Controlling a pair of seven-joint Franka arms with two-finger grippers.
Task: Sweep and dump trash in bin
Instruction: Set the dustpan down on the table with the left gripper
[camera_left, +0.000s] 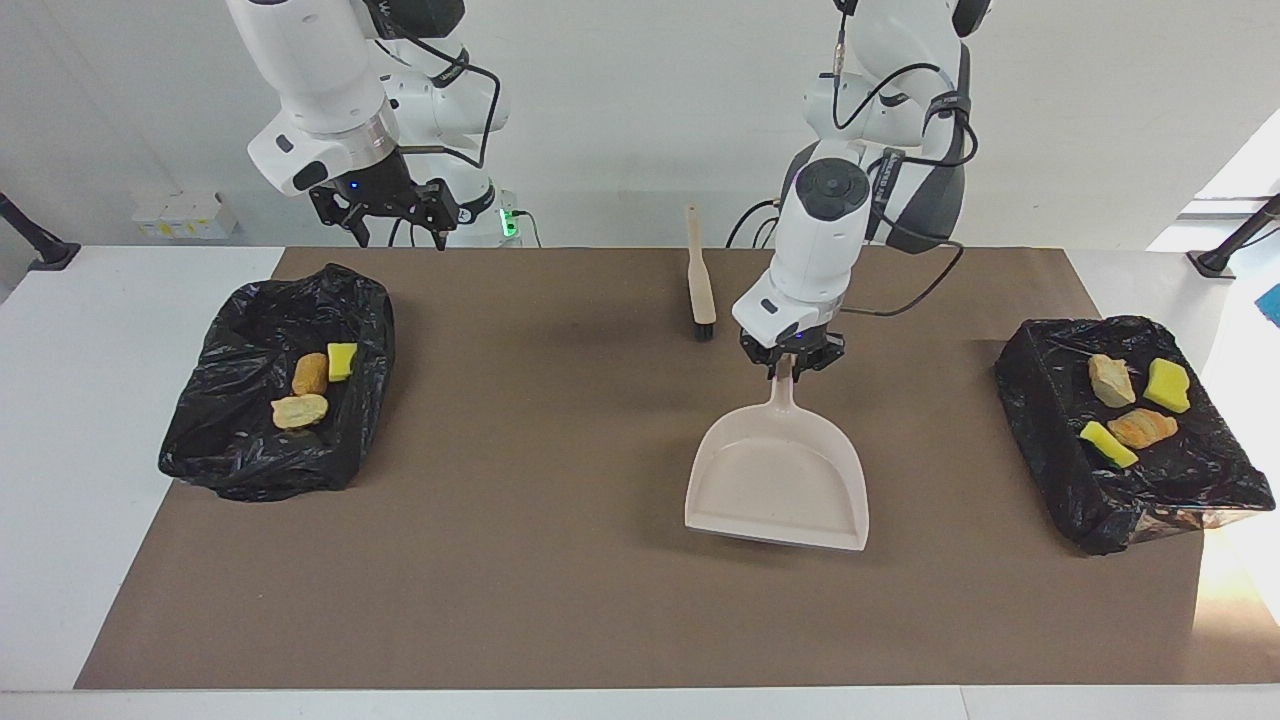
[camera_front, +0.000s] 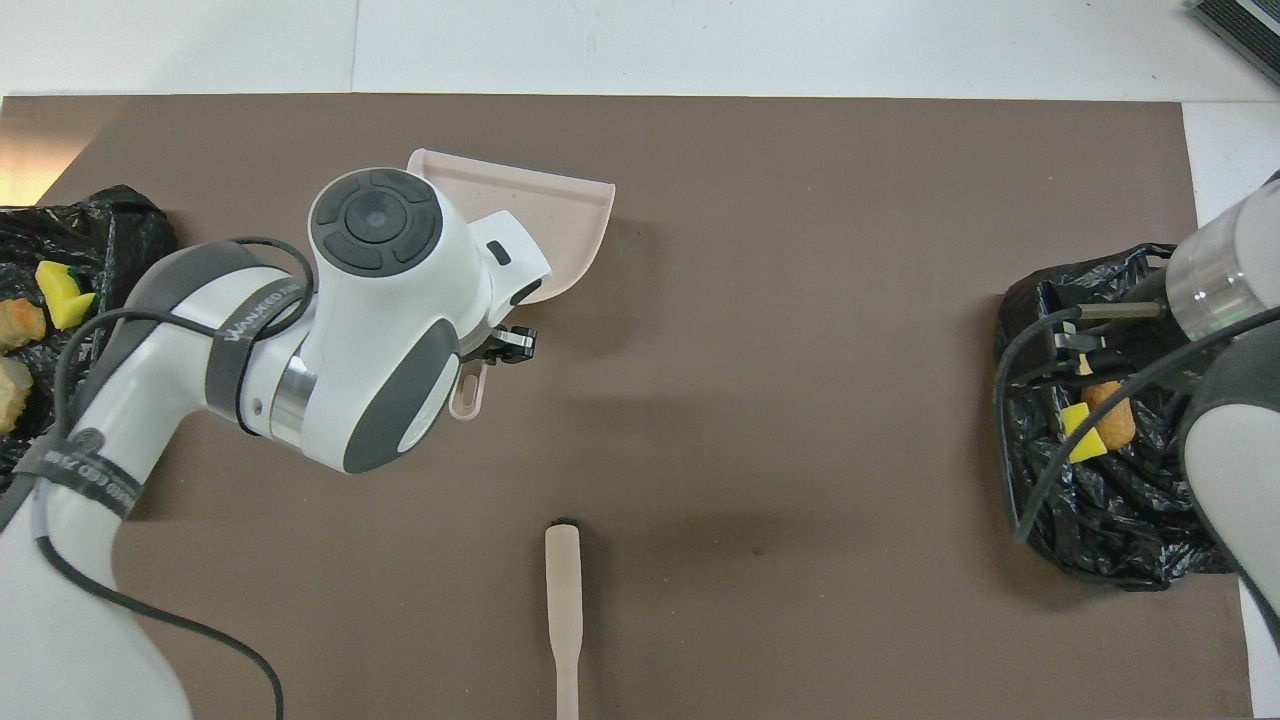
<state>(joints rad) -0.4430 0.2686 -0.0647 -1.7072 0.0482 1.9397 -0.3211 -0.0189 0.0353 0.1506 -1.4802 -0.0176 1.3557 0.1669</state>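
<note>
You've got 7 trash lumps, all sitting in the 2 black-bagged bins. Bin at right arm's end: yellow sponge chunk, orange-brown piece touching it, tan piece. Bin at left arm's end: beige lump, 2 yellow chunks, orange-brown piece between them.

A brown mat covers most of my white table. Some small white boxes sit by the wall, past the table corner at my right arm's end.
</note>
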